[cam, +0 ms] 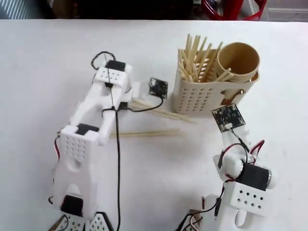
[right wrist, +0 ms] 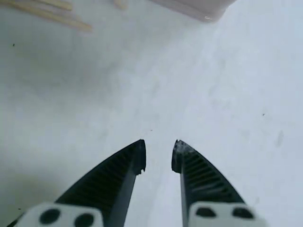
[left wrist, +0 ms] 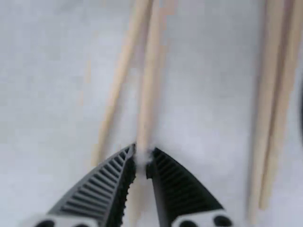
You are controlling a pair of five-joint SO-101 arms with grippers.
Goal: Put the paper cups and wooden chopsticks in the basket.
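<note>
The white perforated basket [cam: 197, 98] holds several wooden chopsticks [cam: 195, 55] and stacked paper cups [cam: 239, 60]. Loose chopsticks lie on the table left of it, one pair [cam: 144, 133] nearer me and another [cam: 166, 113] by the basket's foot. My left arm [cam: 91, 113] ends over these. In the left wrist view my left gripper [left wrist: 142, 158] is shut on a chopstick [left wrist: 149, 85], with another chopstick [left wrist: 116, 90] beside it and a pair [left wrist: 274, 94] farther off. My right gripper [right wrist: 158, 156] hangs open over bare table, holding nothing.
The right arm [cam: 245, 185] stands just in front of the basket. A basket corner [right wrist: 194, 7] and loose chopstick ends [right wrist: 47, 14] lie ahead of the right gripper. The white table [cam: 43, 62] stretches wide to the left and back.
</note>
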